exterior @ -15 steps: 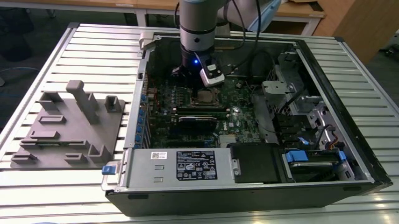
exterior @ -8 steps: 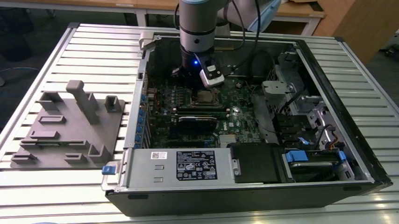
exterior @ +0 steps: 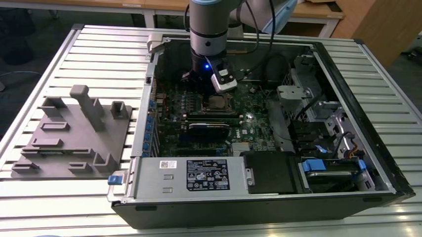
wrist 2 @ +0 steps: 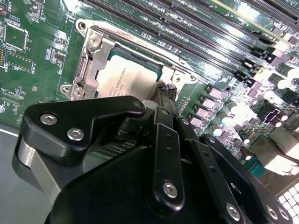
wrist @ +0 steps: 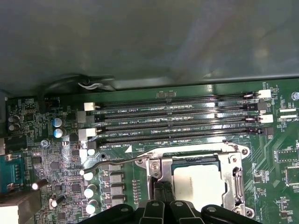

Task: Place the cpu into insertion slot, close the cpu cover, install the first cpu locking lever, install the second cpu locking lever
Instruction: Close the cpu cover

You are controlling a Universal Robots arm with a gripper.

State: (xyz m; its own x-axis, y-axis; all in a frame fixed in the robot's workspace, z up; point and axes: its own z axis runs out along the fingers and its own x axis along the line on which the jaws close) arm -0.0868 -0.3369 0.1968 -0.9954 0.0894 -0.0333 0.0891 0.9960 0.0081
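The cpu [wrist 2: 125,83] lies flat in the insertion slot [exterior: 216,102] on the green board, silver top up. The cpu cover [wrist 2: 88,61] is down over it, its metal frame [wrist: 233,176] ringing the chip [wrist: 198,184]. A thin wire locking lever [wrist: 114,162] reaches out sideways from the socket's corner, its hooked end free over the board. My gripper [wrist 2: 166,94] hangs low over the socket's edge, fingers together, tips [wrist: 159,187] at the cover's rim beside the lever's base. What the tips touch is hidden by the gripper body.
Long black memory slots [wrist: 177,122] run just beyond the socket. Capacitors [wrist: 58,128] stand near the lever's end. The case holds a labelled power supply [exterior: 192,176], a black card [exterior: 209,126] and cables [exterior: 264,64]. A grey fixture plate [exterior: 72,140] lies outside the case.
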